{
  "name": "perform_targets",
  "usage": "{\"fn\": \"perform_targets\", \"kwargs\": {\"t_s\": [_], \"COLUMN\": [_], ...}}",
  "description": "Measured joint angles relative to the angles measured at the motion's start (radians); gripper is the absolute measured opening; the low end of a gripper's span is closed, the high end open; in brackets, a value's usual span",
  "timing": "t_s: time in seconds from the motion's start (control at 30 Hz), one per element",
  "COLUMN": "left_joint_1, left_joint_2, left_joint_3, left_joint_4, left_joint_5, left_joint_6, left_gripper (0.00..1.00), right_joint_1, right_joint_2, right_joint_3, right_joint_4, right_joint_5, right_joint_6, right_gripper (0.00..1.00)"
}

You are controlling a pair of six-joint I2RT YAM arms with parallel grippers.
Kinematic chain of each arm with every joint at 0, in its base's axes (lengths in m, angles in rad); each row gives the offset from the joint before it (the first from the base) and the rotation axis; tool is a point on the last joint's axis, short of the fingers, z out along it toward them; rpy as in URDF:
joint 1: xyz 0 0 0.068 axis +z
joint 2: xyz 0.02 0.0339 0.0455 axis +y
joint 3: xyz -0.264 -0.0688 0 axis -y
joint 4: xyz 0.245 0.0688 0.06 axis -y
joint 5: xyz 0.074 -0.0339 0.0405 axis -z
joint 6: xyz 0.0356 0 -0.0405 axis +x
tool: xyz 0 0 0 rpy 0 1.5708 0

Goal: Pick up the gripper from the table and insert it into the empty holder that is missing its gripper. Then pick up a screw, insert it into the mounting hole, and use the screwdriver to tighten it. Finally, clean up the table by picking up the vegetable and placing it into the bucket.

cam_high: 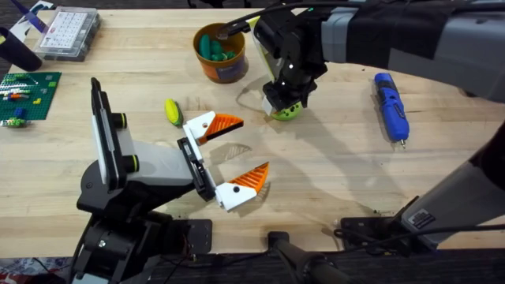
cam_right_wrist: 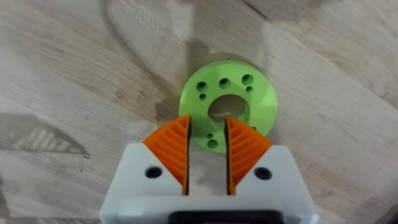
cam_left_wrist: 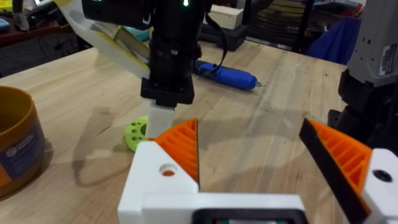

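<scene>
The right gripper [cam_right_wrist: 208, 149] is pointing straight down with its fingers [cam_right_wrist: 171, 146] set narrow, their orange pads overlapping the near rim of the disc [cam_right_wrist: 227, 102] without visibly clamping it. That piece is a lime-green disc with a central hole and several small holes, lying flat on the worktop [cam_high: 331, 166] at 1 o'clock from centre. The left gripper [cam_high: 237, 154] is hovering with fingers spread wide. The overhead view is also showing the vegetable [cam_high: 173, 112], the bucket [cam_high: 221, 54] at 12 o'clock and the screwdriver [cam_high: 390, 105] at 3 o'clock. Open worktop is lying between disc and screwdriver.
</scene>
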Motion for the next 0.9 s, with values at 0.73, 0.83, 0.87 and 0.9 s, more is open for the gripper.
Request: {"fn": "perform_targets", "kwargs": {"t_s": [0.73,0.83,0.87,0.9], "left_joint_1": [0.0,0.0,0.0,0.0], "left_joint_2": [0.0,0.0,0.0,0.0], "left_joint_3": [0.0,0.0,0.0,0.0], "left_joint_4": [0.0,0.0,0.0,0.0], "left_joint_5": [0.0,0.0,0.0,0.0], "left_joint_6": [0.0,0.0,0.0,0.0], "left_gripper": [0.988,0.988,0.988,0.988], "right_joint_1": [0.0,0.0,0.0,0.0], "right_joint_2": [-0.004,-0.02,-0.03,-0.041], "right_joint_3": [0.0,0.0,0.0,0.0], "right_joint_4": [-0.005,-0.006,-0.006,-0.007], "right_joint_5": [-0.004,-0.005,-0.005,-0.005], "right_joint_6": [-0.007,-0.01,-0.008,-0.007], "right_gripper": [0.283,0.019,0.034,0.109]}}
